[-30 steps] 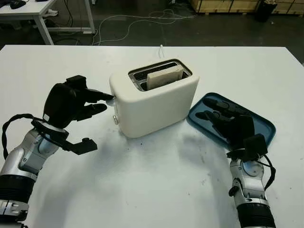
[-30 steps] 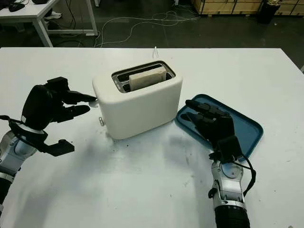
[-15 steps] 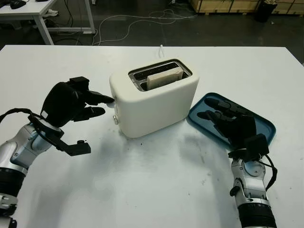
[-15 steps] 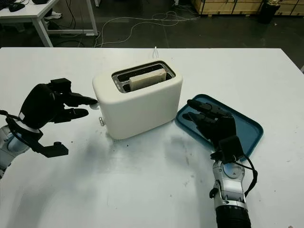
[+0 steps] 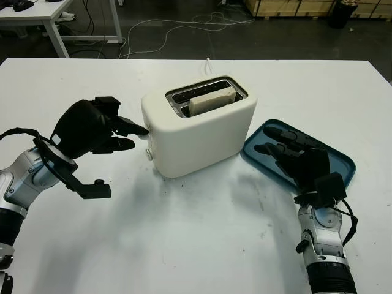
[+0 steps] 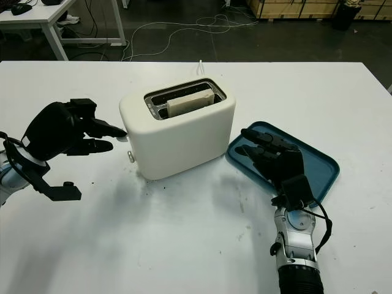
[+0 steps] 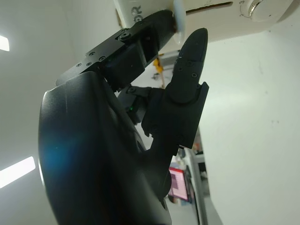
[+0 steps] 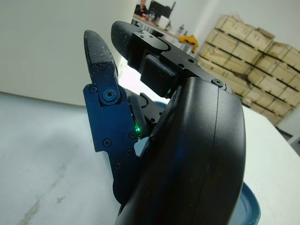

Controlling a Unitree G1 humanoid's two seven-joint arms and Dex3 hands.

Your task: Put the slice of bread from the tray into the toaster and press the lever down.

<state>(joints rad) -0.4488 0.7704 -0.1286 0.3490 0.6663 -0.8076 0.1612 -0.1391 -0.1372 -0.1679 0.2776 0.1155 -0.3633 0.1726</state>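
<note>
Bread [image 5: 212, 100] sits in the toaster [image 5: 199, 127], whose lever [image 5: 144, 130] the empty-handed left robot hand [image 5: 92, 127] fingertip touches.

The toaster [image 5: 199, 131] looks like smooth matt cream plastic. Tray [image 5: 334, 162] is smooth blue plastic, and the table [image 5: 202, 239] is matt white, a bit scuffed.

I get even, bright overhead light across the white surface [image 5: 202, 245], with soft shadows pooling just beneath the toaster [image 5: 199, 125] and under the left robot hand [image 5: 92, 128]. The floor beyond the far edge reads dim. In the left wrist view, the shell carries a bluish glare patch and bright streaks cross the blurred background.
</note>
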